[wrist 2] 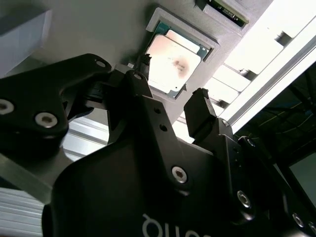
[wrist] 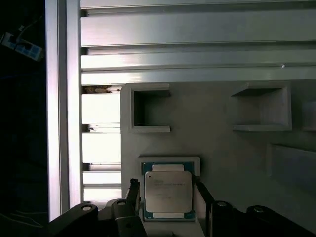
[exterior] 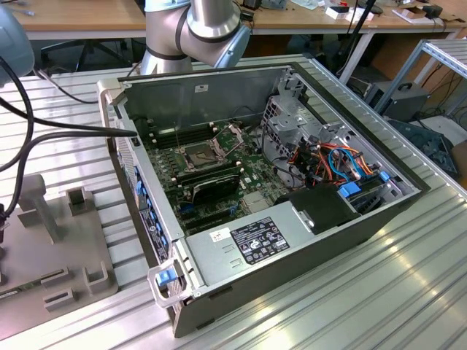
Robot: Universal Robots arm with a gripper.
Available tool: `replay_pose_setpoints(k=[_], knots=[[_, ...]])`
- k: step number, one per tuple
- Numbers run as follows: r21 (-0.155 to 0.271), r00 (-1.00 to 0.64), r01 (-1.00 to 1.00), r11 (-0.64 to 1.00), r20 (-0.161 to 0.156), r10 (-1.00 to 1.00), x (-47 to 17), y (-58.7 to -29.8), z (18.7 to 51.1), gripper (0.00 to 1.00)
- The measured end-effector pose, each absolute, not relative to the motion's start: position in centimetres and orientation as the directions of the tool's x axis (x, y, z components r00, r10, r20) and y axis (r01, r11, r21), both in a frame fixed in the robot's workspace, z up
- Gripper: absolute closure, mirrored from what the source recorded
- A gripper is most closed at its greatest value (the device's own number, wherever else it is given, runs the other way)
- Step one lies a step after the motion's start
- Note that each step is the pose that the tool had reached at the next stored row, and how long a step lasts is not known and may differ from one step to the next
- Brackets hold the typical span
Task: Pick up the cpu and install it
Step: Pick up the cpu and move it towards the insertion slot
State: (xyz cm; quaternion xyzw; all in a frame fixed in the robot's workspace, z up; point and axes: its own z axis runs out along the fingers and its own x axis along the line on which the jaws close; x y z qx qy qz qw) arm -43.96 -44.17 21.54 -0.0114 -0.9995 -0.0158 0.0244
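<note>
The cpu (wrist: pixel 168 191) is a flat silver-grey square chip lying in a shallow recessed nest of a grey fixture plate (wrist: pixel 222 158). It also appears in the second wrist view, cpu (wrist 2: pixel 174 63). My gripper (wrist: pixel 168 198) hovers right over it, open, with one black finger (wrist: pixel 133 193) on each side of the chip and a slim gap to its edges. In the second wrist view the gripper (wrist 2: pixel 170 81) shows the same straddle. Inside the open computer case (exterior: pixel 343 233), the dark socket (exterior: pixel 201 154) sits on the motherboard.
The grey fixture plate (exterior: pixel 58 240) lies at the exterior view's left, with raised blocks and empty pockets (wrist: pixel 148 108). A black card (exterior: pixel 211 186), cables (exterior: pixel 328 164) and a drive cage (exterior: pixel 288 117) crowd the case. The arm's base (exterior: pixel 197 29) stands behind it on the ribbed aluminium table (exterior: pixel 408 292).
</note>
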Motion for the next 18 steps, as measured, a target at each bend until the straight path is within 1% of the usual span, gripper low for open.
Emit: replay_pose_setpoints(k=[7, 13, 16, 18], knots=[[0.028, -0.998, 0.024, 0.999, 0.056, 0.022, -43.95, -44.23, 21.28, 0.44], [0.025, -0.998, 0.024, 0.999, 0.056, 0.022, -43.95, -44.22, 21.25, 0.44], [-0.011, -0.998, 0.026, 1.000, 0.055, 0.027, -43.95, -44.23, 21.25, 0.44], [-0.013, -0.998, 0.027, 1.000, 0.055, 0.028, -43.95, -44.24, 21.26, 0.44]])
